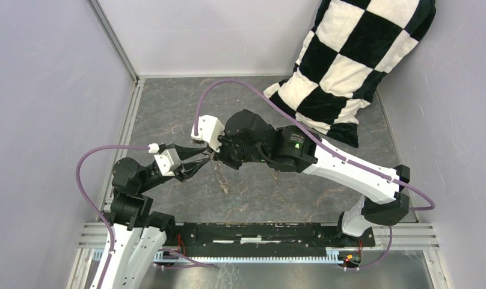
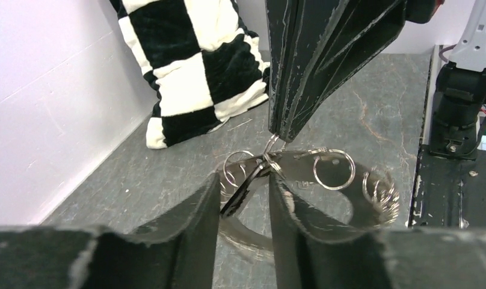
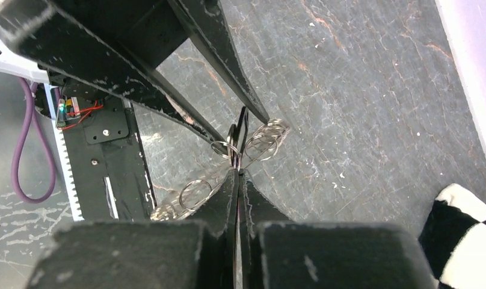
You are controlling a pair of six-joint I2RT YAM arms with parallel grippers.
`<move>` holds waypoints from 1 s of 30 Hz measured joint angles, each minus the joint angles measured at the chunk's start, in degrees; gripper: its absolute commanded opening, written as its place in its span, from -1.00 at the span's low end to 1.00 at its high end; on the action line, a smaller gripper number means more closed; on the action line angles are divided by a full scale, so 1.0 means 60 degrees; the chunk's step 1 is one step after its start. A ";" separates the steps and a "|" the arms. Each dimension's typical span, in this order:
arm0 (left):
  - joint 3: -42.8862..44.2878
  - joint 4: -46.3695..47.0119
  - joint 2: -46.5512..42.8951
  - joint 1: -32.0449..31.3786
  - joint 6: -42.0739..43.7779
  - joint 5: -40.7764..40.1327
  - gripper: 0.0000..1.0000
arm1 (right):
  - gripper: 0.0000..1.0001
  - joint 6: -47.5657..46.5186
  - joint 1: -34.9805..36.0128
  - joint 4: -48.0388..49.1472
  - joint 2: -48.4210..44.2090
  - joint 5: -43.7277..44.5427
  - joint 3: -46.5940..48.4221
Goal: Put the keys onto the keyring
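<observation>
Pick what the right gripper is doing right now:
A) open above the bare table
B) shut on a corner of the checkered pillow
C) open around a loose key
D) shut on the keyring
D: in the right wrist view, the right gripper has its fingers pressed together on a loop of the keyring, well away from the pillow.

I see a black-and-white checkered pillow [image 1: 355,66] propped in the far right corner of the grey veined table [image 1: 168,114], leaning against the pale wall [image 1: 216,36]. An aluminium rail [image 1: 125,129] edges the table's left side.
</observation>
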 measured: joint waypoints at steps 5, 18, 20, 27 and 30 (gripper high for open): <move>0.0266 -0.0306 -0.0168 0.0000 0.0000 0.0361 -0.47 | -1.00 -0.0007 -0.0004 0.0379 -0.0299 -0.0127 -0.0565; 0.1359 -0.1421 -0.0058 -0.0007 0.0514 0.1800 -0.23 | -1.00 -0.0018 0.0015 0.0812 -0.0568 -0.0412 -0.0965; 0.1359 -0.1392 -0.0011 -0.0007 0.0510 0.1628 -0.34 | -1.00 -0.0025 0.0015 0.0874 -0.0568 -0.0433 -0.0965; 0.1173 -0.0769 0.0022 -0.0007 0.0430 0.1056 -0.71 | -1.00 -0.0029 0.0015 0.1100 -0.0568 -0.0849 -0.1060; 0.1067 -0.0652 0.0018 -0.0018 0.0339 0.1093 -0.83 | -1.00 -0.0033 0.0011 0.1180 -0.0590 -0.0863 -0.1166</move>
